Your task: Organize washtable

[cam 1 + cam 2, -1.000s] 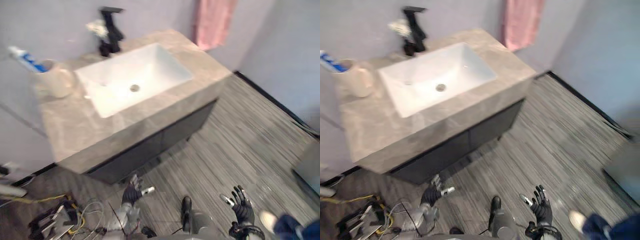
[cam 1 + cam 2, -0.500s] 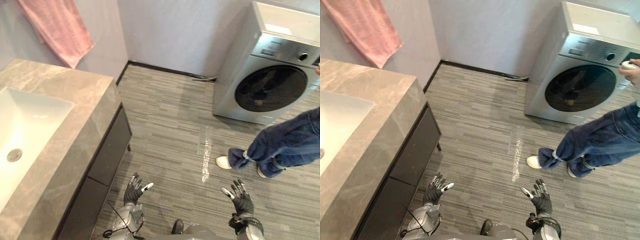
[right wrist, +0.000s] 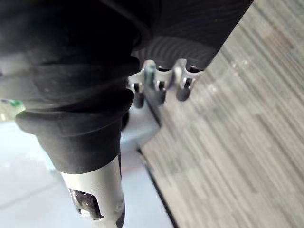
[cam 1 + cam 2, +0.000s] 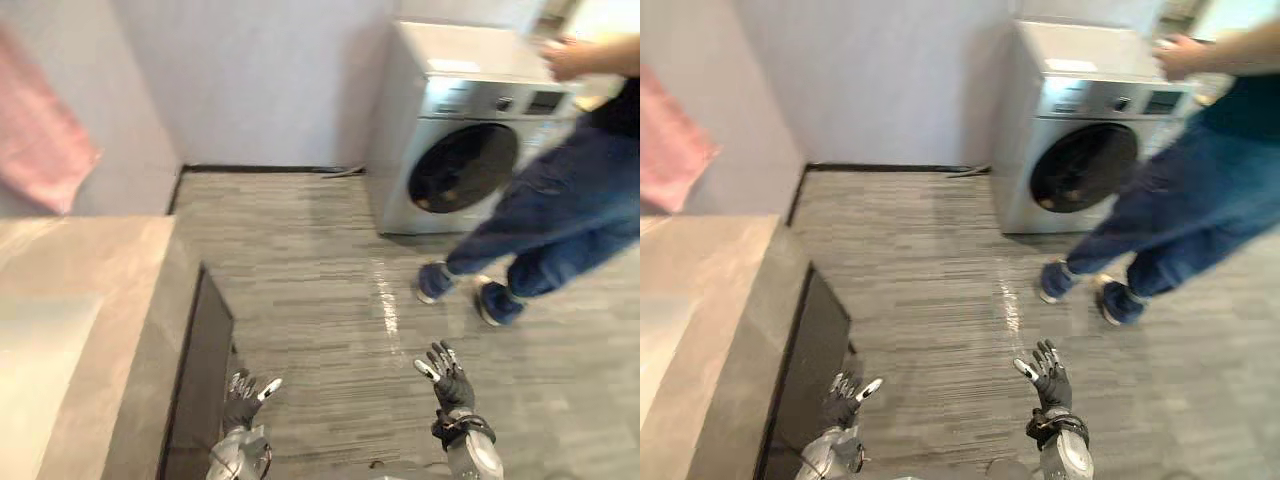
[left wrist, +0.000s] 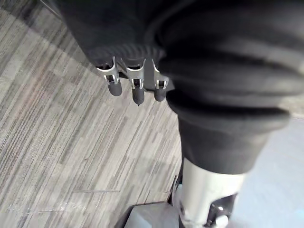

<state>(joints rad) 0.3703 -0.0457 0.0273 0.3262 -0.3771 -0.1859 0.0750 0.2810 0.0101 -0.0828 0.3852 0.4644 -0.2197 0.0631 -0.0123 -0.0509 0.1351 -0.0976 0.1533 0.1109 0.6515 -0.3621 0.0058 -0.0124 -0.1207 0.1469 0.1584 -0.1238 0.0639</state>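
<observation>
The washstand lies to the left of both hands. Its long side runs away toward the back wall. The left hand is just beside the washstand's dark front, so I think it would reach first. The right hand is well apart from the washstand. Both hands are open and hold nothing. The washstand top is smooth grey stone, flat and square-edged. A soft pink towel hangs above its far end.

Left hand and right hand hang low, fingers spread, empty.

Head pair downward — shared washtable, wrist cameras facing floor
</observation>
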